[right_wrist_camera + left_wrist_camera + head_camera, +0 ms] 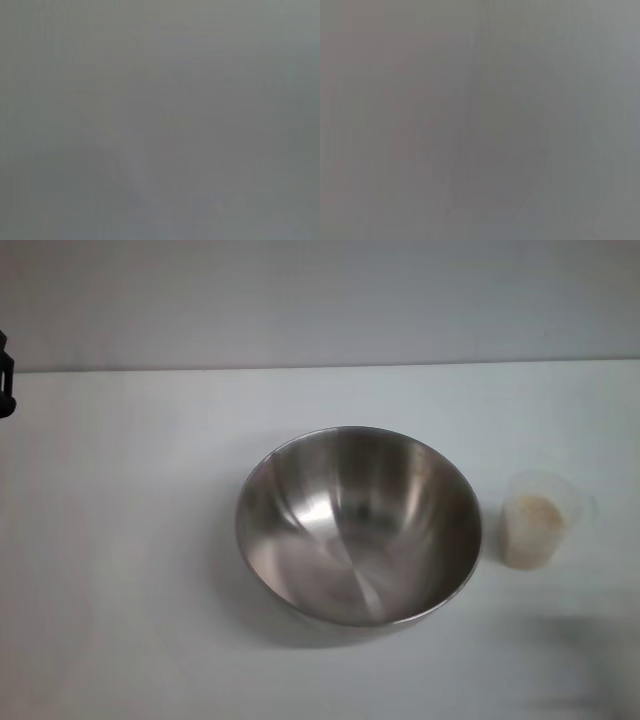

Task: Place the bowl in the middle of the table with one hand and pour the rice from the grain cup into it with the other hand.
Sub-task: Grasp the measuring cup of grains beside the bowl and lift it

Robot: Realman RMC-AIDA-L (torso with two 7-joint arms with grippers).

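The stainless-steel bowl stands upright and empty near the middle of the white table. The clear grain cup stands upright just to the right of the bowl, a small gap apart, with pale rice inside it. A small black part of my left gripper shows at the far left edge of the head view, well away from the bowl. My right gripper is out of view. Both wrist views show only plain grey.
The table's back edge meets a plain grey wall. A faint dark blur lies on the table at the front right, below the cup.
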